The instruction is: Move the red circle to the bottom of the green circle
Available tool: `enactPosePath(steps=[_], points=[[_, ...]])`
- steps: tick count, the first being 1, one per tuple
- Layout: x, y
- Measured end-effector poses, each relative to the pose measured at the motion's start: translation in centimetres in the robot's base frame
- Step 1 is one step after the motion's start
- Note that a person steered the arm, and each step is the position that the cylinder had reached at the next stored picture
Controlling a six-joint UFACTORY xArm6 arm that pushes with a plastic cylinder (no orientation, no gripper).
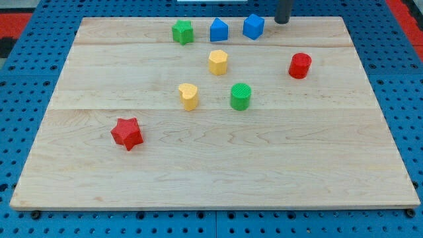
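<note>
The red circle stands on the wooden board at the view's right, upper half. The green circle stands near the board's middle, to the left of and below the red circle, well apart from it. My tip is at the view's top edge, just right of a blue block and above and slightly left of the red circle, not touching either.
A green star and a blue house-shaped block stand along the top. A yellow hexagon-like block and a yellow heart-like block stand left of the green circle. A red star stands at the lower left.
</note>
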State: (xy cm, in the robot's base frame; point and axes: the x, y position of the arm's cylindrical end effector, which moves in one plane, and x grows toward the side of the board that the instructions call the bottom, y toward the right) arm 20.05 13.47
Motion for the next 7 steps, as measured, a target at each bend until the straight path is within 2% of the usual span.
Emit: enactPosePath(steps=[1,5,6,7], points=[[0.0,-3.5],[1.6,-3.7],[1.6,-0.8],[4.5,3.8]])
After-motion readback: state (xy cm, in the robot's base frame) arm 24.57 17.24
